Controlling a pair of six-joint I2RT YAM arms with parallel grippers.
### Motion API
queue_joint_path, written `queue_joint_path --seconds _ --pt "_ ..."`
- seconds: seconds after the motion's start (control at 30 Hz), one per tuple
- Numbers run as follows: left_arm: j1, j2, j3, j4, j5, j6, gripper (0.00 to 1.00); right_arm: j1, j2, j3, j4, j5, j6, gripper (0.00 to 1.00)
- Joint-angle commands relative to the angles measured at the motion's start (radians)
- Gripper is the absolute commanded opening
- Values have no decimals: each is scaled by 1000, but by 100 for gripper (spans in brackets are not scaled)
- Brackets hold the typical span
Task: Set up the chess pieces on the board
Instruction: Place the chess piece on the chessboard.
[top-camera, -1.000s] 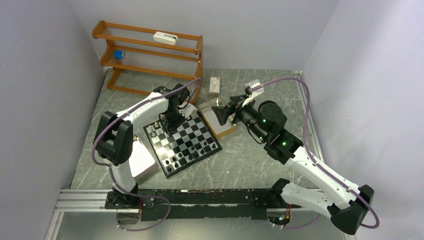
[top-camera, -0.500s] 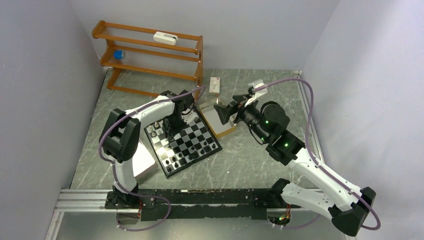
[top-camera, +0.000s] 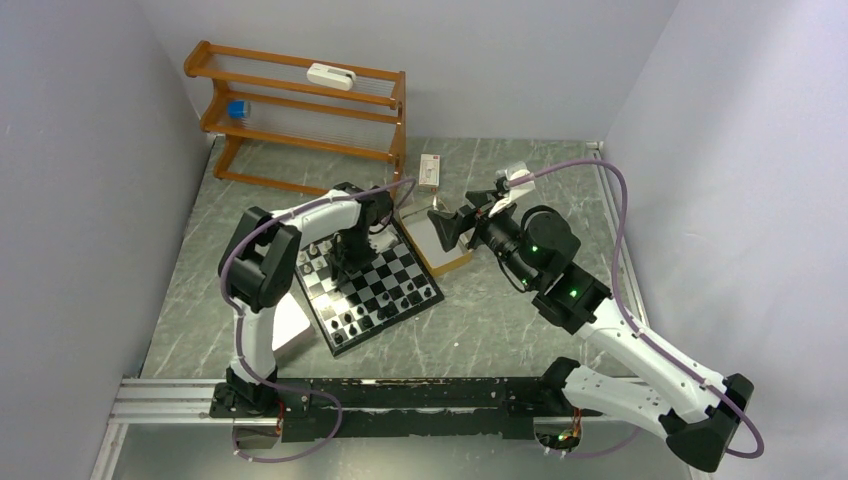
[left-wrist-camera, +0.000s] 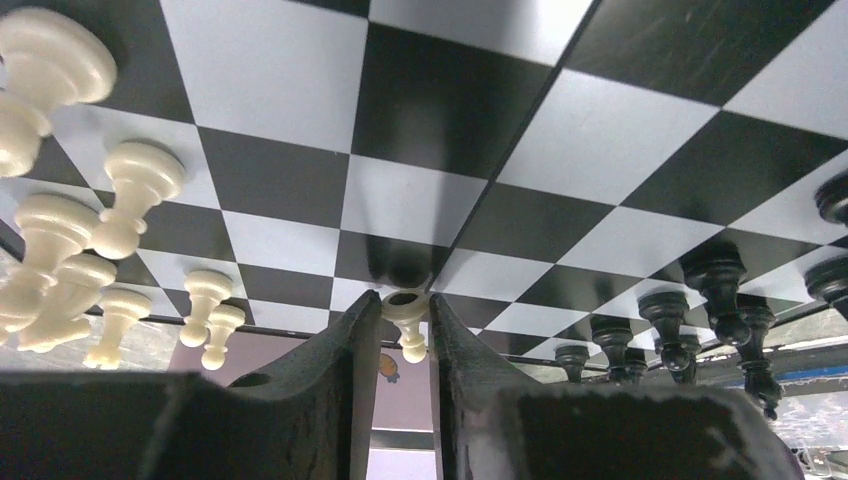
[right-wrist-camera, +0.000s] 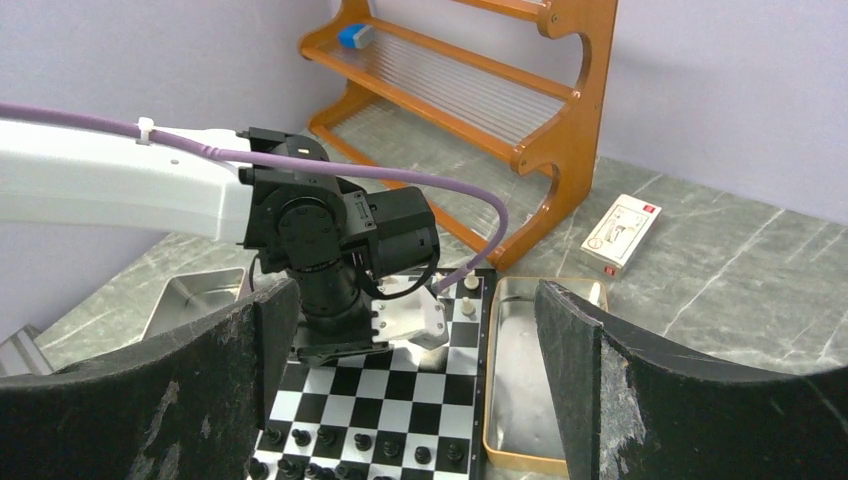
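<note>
- Cream-white, a pawn is being pinched between the fingertips of the left gripper (no gap is showing at either pad), so its jaws are being held almost closed on that piece.
- Whether the pawn's base is resting on the board cannot be told. A dark shadow is being cast on the square just beyond it.
- The left gripper is being held low over the board's 11 o'clock part in the top view. The cream-white chess pieces are being seen close by, lined up along that edge.
- The black chess pieces are being seen in rows along the opposite edge, at about 5 o'clock.
- The right gripper is being held with its jaws spread wide and nothing between them. It is being held above a metal tray, which is lying just beside the board at 2 o'clock.
- A second tray is being partly hidden by the left arm at the board's 8 o'clock.
- A wooden rack is being seen at 11 o'clock on the table (against the back wall). A small white box is lying at 1 o'clock from the board, near the rack's foot.
</note>
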Motion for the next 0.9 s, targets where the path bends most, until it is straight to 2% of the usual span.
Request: queue_joint_path --seconds 0.0,0.2,0.4,0.57,0.87 --pt "-8 30 54 -32 -13 -3 31 11 -14 -7 22 38 -21 92" --pt "-8 35 116 -52 -3 5 37 16 -13 -11 27 47 -25 92" --pt "-8 5 152 -49 19 9 35 17 -13 -7 26 49 -28 92" --pt "-8 -47 95 -40 -3 -3 35 17 -22 -14 27 48 -28 92" --pt "-4 -121 -16 70 42 22 34 26 -33 -16 26 57 -33 92"
